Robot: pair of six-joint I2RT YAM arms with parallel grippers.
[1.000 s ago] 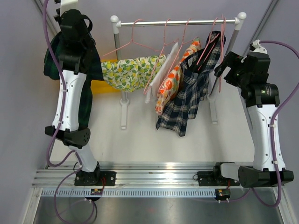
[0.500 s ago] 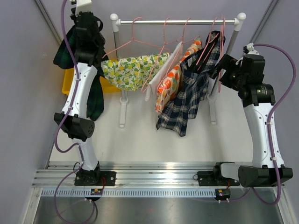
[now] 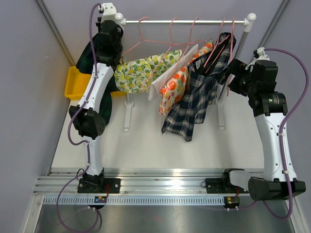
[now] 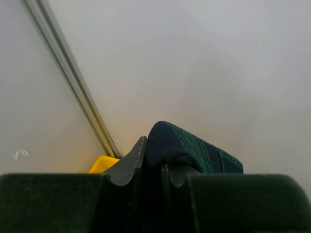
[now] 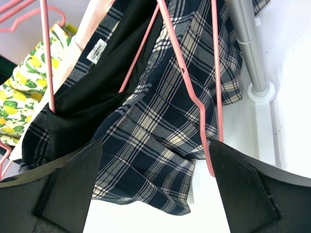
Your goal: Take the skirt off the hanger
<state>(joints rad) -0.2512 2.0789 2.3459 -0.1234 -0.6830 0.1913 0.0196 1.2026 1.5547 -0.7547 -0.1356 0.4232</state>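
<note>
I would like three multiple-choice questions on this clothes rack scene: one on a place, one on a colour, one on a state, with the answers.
1. Where is the yellow bin?
A. beside the left end of the rack
B. in front of the right arm's base
C. hung on the rail

2. What colour are the hangers?
A. blue
B. pink
C. black

3. What is the left gripper doing?
A. standing wide open and empty
B. gripping a hanger
C. pinching the green plaid cloth

Answers:
1 A, the top view shows it left of the rack's left post.
2 B, every hanger in view is pink.
3 C, the left wrist view shows the cloth between its fingers.
</note>
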